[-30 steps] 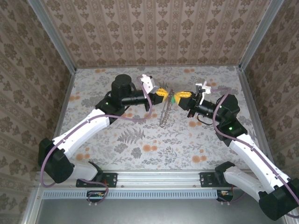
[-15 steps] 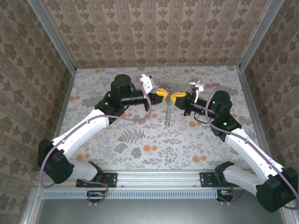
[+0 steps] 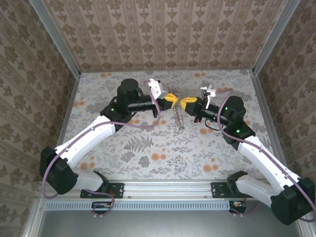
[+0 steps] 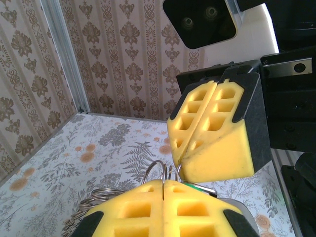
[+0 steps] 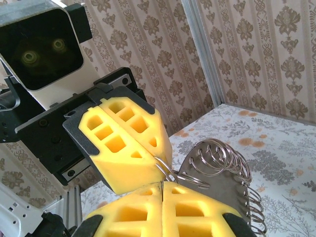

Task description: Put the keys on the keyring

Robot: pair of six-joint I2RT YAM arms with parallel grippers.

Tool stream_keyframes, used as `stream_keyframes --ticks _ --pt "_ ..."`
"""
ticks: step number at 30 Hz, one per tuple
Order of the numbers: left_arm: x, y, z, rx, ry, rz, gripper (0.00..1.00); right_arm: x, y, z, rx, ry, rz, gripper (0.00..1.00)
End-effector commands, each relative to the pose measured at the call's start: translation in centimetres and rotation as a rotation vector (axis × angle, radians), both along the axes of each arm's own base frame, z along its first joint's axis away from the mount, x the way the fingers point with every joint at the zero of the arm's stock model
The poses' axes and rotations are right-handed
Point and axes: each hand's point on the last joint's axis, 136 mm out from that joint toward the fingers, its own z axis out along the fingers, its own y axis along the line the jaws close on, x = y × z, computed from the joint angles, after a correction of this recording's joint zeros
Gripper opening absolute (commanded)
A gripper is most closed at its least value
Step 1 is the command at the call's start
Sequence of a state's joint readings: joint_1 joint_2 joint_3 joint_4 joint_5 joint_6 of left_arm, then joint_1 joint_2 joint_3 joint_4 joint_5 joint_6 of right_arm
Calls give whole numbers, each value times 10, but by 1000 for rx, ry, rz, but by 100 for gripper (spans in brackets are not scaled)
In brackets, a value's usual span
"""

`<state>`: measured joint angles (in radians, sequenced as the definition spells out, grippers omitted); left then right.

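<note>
My left gripper (image 3: 174, 100) and right gripper (image 3: 185, 103) meet tip to tip above the middle of the table. In the left wrist view the left gripper (image 4: 163, 181) is shut on a thin silvery keyring (image 4: 155, 168), whose wire runs into the seam of the yellow pads. The right gripper (image 4: 180, 162) is shut just above it, touching the ring. A sliver of the green key (image 4: 198, 186) shows under its tip. The right wrist view has the right gripper (image 5: 162, 183) shut, the left gripper (image 5: 162, 159) above it and the keyring (image 5: 167, 169) between them.
A flat metal plate (image 5: 222, 195) (image 3: 179, 118) with several silvery split rings (image 5: 222, 155) along its edge hangs from the held ring, dangling below the grippers. Patterned walls and metal corner posts (image 3: 64, 54) enclose the floral tabletop (image 3: 148, 148).
The right gripper has moved left and closed the gap to the left gripper. The hanging plate has swung a little to the right. The left arm has stayed put.
</note>
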<state>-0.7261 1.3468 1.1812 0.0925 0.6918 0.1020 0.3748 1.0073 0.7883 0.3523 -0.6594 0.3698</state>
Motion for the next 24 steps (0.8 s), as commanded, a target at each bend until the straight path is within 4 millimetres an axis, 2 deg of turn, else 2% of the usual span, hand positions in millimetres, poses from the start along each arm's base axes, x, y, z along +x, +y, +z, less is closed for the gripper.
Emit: stream_keyframes --ticks 1,24 --pt "-8 0 26 -46 -66 -23 0 -5 -3 30 41 -83 0 0" --pt "-10 -1 26 -49 -63 -36 0 1 2 38 66 -90 14 0"
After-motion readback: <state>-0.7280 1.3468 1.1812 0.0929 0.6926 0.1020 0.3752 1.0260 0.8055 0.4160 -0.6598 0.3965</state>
